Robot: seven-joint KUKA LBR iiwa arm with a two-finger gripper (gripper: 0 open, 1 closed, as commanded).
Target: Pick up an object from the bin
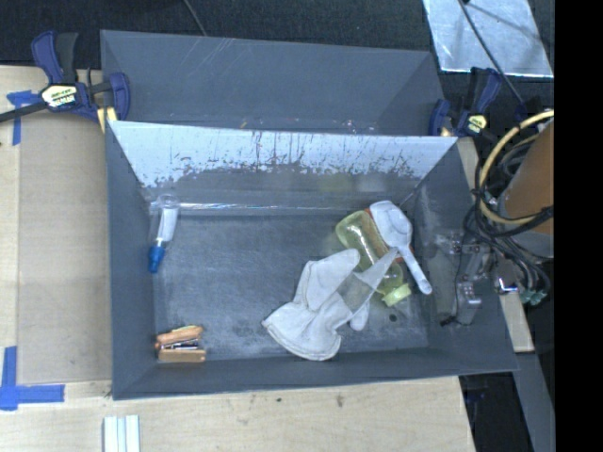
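Cloth [316, 311], white and crumpled, lies nearest on the bin floor, right of the middle. At the near left corner is a small brown clip [179, 344], well apart from everything else. A piece of clear plastic [363, 285] leans on the far edge of the cloth. Behind it is a yellow-green bottle, and a white plastic spoon [400, 234] lies across that, with its handle pointing toward the near right. These four make one small heap.

The gripper [460, 299] stands at the right sloping wall of the bin [283, 149], just beside the heap but touching none of it. Whether it is apart or together I cannot tell. Nothing is seen inside it. The nearest thing to it is the end of the spoon handle.

By my judgement the pick is not yet begun. To do it well, the gripper should go left until it is over one clear target, opened wide, and come straight down. The cloth is the safest choice, because it is soft and bulky. The spoon handle is thin and may slip.

Farthest, at the left, lies a clear tube with a blue tip [161, 238].
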